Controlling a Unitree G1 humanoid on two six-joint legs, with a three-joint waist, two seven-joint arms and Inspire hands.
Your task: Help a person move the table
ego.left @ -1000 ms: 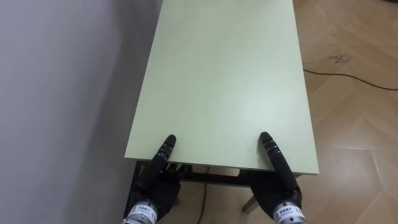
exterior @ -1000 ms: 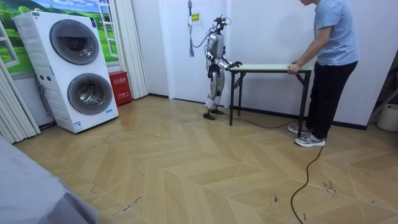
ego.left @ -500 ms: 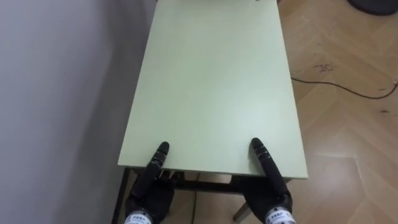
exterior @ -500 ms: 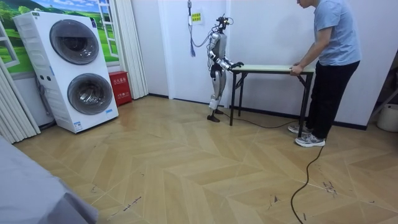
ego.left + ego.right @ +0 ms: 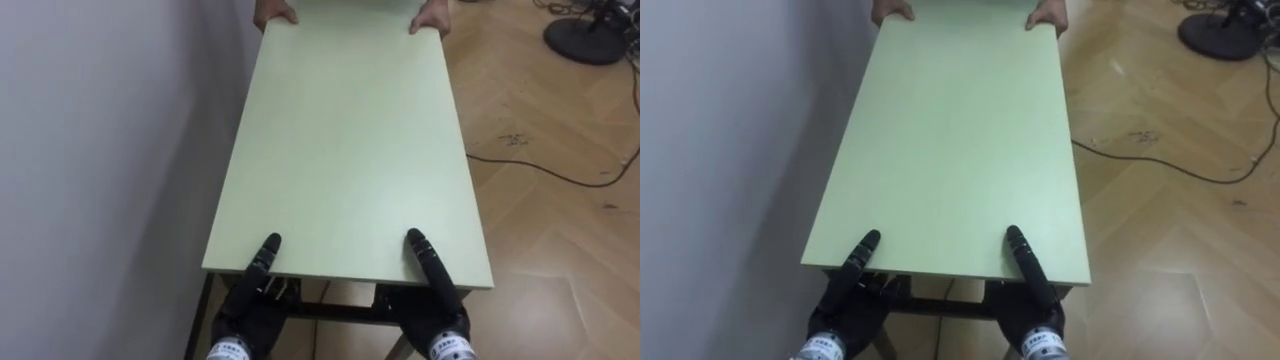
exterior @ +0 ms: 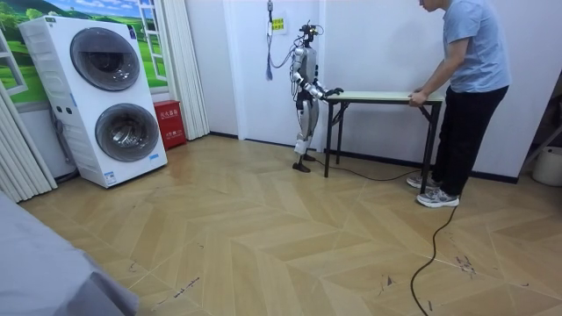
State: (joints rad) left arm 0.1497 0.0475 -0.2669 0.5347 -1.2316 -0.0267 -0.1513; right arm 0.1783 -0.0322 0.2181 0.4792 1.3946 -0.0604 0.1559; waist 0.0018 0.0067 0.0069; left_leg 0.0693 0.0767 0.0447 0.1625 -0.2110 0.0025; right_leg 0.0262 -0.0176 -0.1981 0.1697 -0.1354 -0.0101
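Bright, even rm light; soft shadow under near edge of table (image 5: 345, 150), wall (image 5: 100, 150) beside it dimmer.

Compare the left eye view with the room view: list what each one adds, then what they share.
Left eye view: the table top from above, the robot's left hand and right hand at its near edge, the person's hands on the far edge, and a black round base on the floor.
Room view: the whole person standing at the table's far end, the robot upright at the other end, stacked white machines and a red box.
Shared: the table, the wall beside it and the wood floor.
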